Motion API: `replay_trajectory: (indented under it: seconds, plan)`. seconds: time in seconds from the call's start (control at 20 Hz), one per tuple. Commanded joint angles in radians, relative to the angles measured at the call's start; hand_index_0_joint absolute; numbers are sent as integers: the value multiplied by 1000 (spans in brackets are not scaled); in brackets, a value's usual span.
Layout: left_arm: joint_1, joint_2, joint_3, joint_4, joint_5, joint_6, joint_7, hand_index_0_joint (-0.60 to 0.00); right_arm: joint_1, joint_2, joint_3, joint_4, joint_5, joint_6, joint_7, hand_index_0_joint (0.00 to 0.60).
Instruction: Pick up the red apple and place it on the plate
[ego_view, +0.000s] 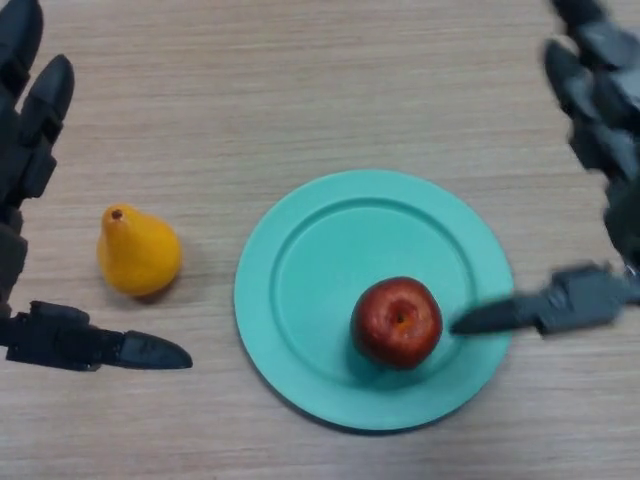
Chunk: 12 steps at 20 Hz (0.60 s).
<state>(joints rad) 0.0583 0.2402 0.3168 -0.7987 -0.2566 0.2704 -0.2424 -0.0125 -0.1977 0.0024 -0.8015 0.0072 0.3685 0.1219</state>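
Note:
The red apple (397, 322) rests on the teal plate (320, 260), in the plate's lower right part, stem hollow facing up. My right hand (600, 110) hangs at the right edge, fingers straight and spread; its thumb (530, 312) points left and ends just right of the apple without holding it. At the left edge my left hand (30, 130) is open too, fingers stretched upward and thumb (110, 347) pointing right along the table.
A yellow pear (137, 252) stands on the wooden table (300, 80) left of the plate, between my left hand's fingers and thumb but apart from both.

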Motion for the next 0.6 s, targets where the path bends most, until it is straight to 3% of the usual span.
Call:
replay_trajectory:
  seconds: [0.05, 0.25, 0.6]
  plan:
    - [-24, 32, 13, -51, 3, -95, 21, 0, 65, -17, -14, -68, 53, -131, 3, 0]
    - [-35, 34, -18, -35, 6, -90, 28, 0, 135, -10, 14, -144, 65, -94, -22, 0]
    - [-41, 23, -71, -17, 52, -103, 46, 0, 104, -20, -82, -175, 101, -43, 21, 0]
